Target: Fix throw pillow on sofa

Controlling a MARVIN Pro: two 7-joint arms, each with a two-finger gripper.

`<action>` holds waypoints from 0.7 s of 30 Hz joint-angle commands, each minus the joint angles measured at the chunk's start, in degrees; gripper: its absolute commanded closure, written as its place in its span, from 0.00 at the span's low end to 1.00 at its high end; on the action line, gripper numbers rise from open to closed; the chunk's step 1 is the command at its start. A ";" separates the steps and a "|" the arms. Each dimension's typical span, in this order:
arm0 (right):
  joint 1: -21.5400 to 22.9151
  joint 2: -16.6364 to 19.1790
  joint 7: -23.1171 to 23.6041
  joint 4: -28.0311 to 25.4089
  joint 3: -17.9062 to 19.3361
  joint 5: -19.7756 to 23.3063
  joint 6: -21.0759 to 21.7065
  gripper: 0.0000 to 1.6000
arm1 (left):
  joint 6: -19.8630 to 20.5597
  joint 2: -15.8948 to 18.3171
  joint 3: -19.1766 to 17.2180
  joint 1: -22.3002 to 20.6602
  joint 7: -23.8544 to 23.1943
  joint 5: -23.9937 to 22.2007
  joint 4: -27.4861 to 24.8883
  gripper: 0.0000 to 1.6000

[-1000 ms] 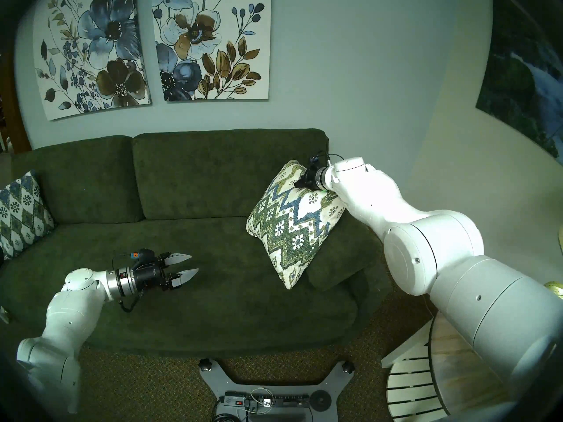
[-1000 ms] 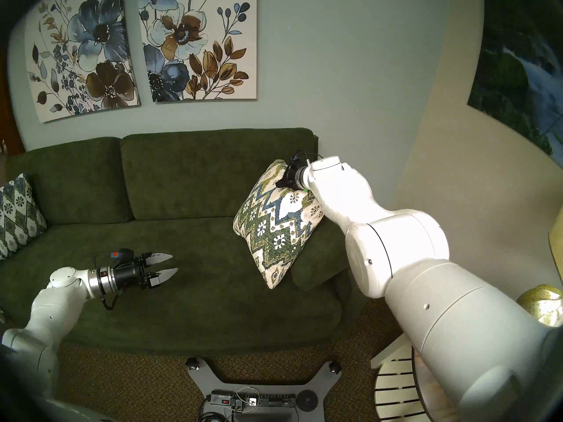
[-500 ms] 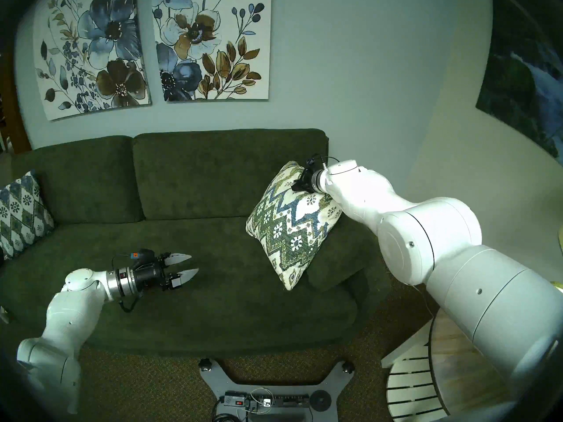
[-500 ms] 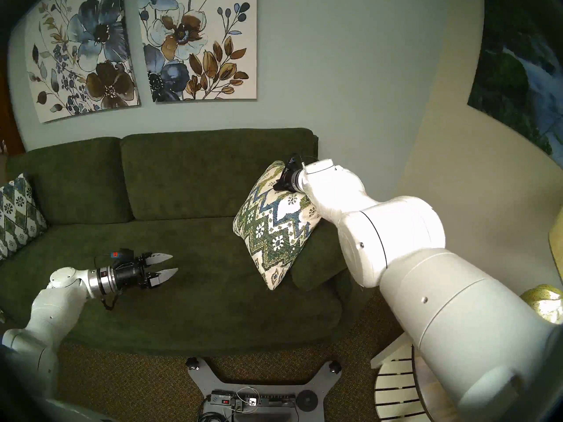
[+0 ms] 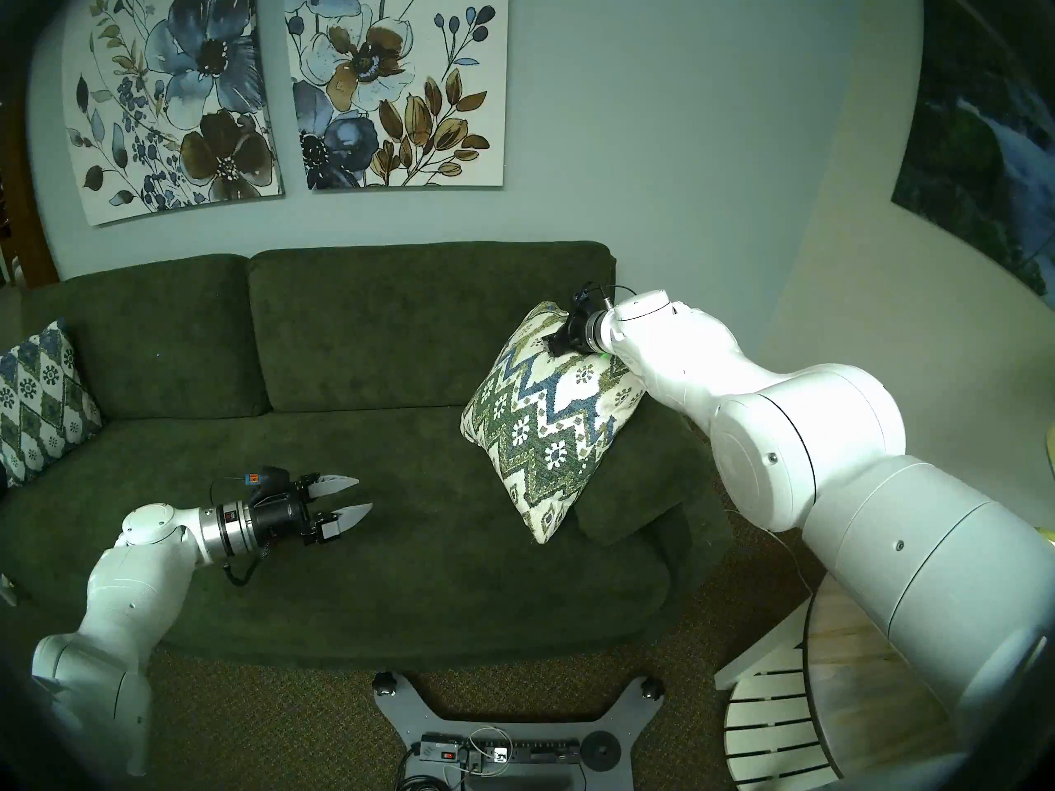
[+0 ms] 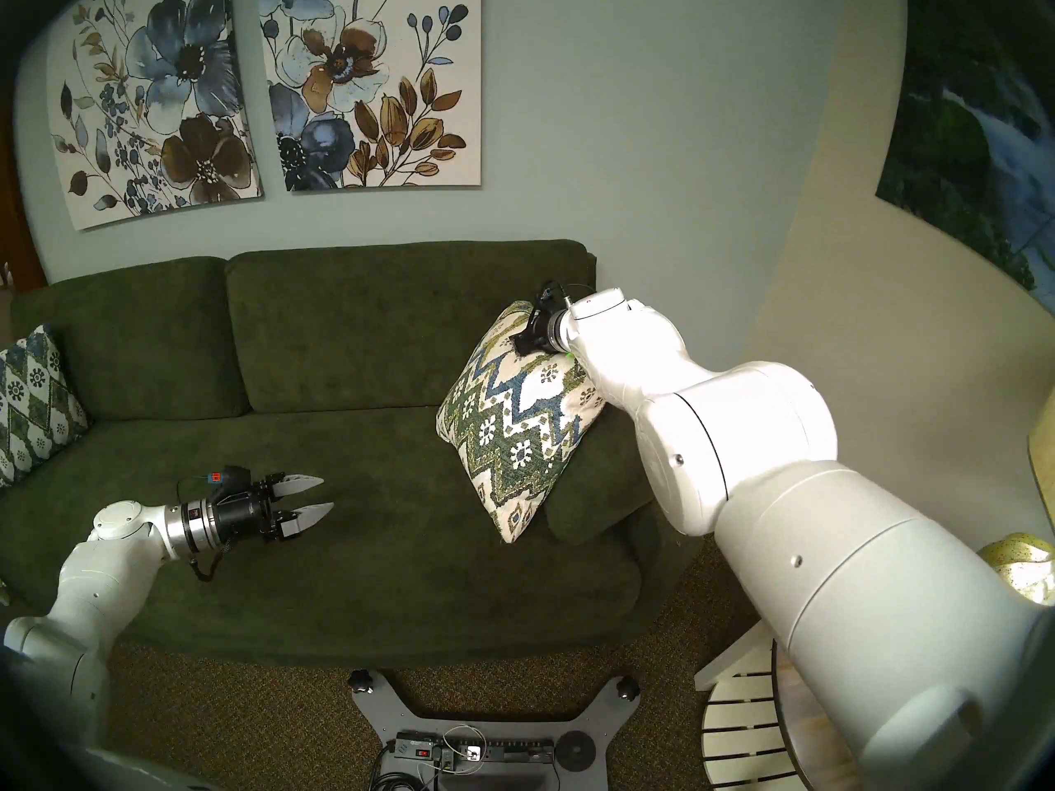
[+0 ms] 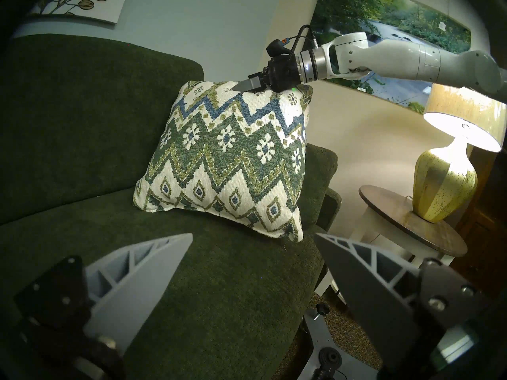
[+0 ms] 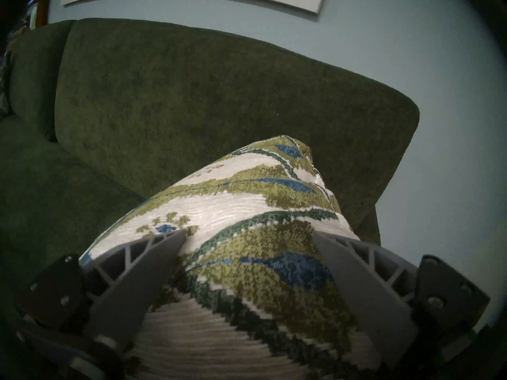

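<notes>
The throw pillow (image 5: 551,419) stands propped against the armrest at the right of the sofa (image 5: 365,339). The right tool (image 8: 248,238) straddles its top corner, fingers spread; the left tool (image 5: 345,496), lower left, hovers spread and empty.

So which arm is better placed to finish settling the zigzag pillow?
Right. The right gripper sits at the throw pillow's top edge, fingers spread either side of it. The left gripper hangs open over the sofa seat, well away.
</notes>
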 commanded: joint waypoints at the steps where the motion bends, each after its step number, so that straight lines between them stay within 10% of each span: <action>1: 2.46 0.52 1.17 -3.28 -0.03 -0.04 -0.31 0.00 | 0.00 -0.10 -0.19 -0.34 -0.07 -0.26 -0.26 0.00; 21: 1.33 1.35 6.02 -8.27 -1.65 -0.87 2.45 0.00 | -0.02 -0.05 -0.11 -0.31 0.01 -0.11 -0.22 0.00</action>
